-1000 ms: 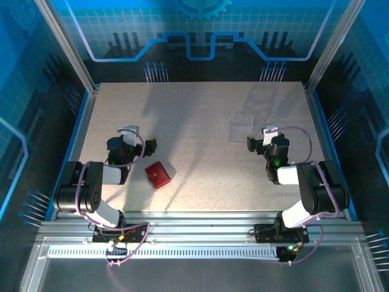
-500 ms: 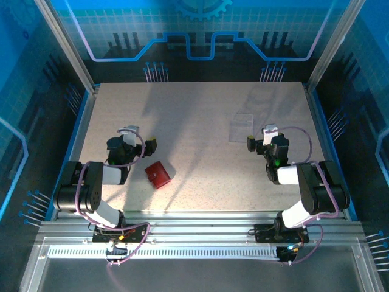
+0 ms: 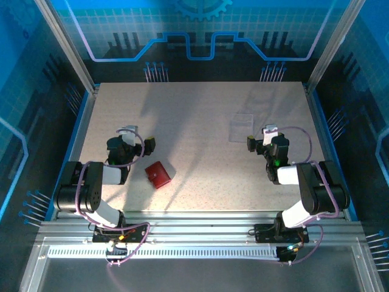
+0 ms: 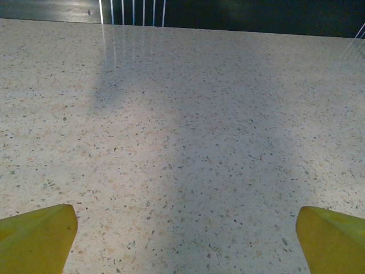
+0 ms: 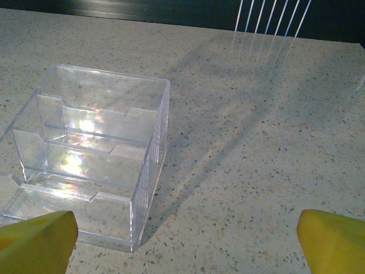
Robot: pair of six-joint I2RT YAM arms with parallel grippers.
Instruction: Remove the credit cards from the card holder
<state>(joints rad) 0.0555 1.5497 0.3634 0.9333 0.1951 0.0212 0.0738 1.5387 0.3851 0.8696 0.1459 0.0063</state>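
Note:
The card holder [image 3: 158, 174] is a small red case lying folded shut on the speckled table, near the front left. The credit cards are hidden from view. My left gripper [image 3: 140, 137] hovers just behind and to the left of the holder, apart from it, open and empty. In the left wrist view its yellow fingertips [image 4: 40, 237] stand wide over bare table, with the left gripper [image 4: 185, 240] holding nothing. My right gripper [image 3: 260, 135] is open at the right side, and the right gripper [image 5: 185, 240] has only table between its fingertips [image 5: 331, 240].
A clear plastic box [image 3: 241, 126] with stepped compartments stands just ahead and left of the right gripper; the clear box [image 5: 91, 154] holds nothing. The speckled table [image 3: 194, 109] is bounded by blue rails and dark walls.

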